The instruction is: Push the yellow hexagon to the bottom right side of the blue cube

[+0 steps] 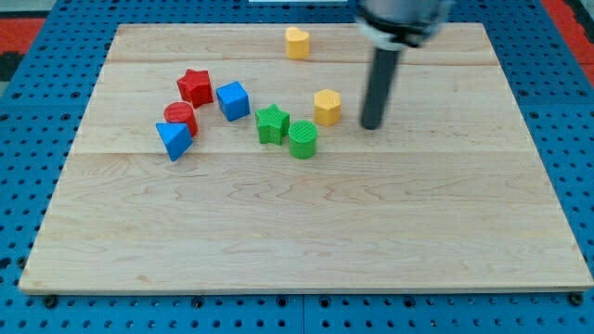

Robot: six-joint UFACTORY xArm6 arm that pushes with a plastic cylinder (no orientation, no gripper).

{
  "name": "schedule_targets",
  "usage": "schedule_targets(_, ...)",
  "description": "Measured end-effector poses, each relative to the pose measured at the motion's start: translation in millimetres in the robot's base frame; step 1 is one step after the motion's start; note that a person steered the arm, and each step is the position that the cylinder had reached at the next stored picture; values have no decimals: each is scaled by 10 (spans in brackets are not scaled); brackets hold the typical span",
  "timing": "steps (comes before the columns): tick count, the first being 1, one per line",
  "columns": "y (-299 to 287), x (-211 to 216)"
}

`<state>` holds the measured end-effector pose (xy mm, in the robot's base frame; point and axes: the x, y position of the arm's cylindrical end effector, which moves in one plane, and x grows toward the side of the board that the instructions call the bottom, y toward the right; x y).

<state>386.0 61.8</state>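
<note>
The yellow hexagon [327, 107] lies on the wooden board [306, 232], right of centre in the upper half. The blue cube [233, 100] lies to its left, about a hundred pixels away. My tip [371, 125] rests on the board just right of the yellow hexagon, a small gap apart from it. The green star [272, 123] and the green cylinder [303, 140] lie between the cube and the hexagon, a little lower than both.
A red star [195, 86], a red cylinder [181, 117] and a blue triangle [174, 140] cluster left of the blue cube. A yellow heart-like block [297, 42] lies near the board's top edge. Blue pegboard surrounds the board.
</note>
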Motion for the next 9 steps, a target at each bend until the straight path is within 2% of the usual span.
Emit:
schedule_targets(1,-67,-104)
schedule_targets(2,137,-205)
schedule_targets(3,-199,-380)
schedule_targets(4,-1147,-380)
schedule_targets(5,-1843,-384)
schedule_targets(6,-1575,-717)
schedule_targets(7,-1917,-890)
schedule_targets(8,-2587,-608)
schedule_targets(9,-2329,-622)
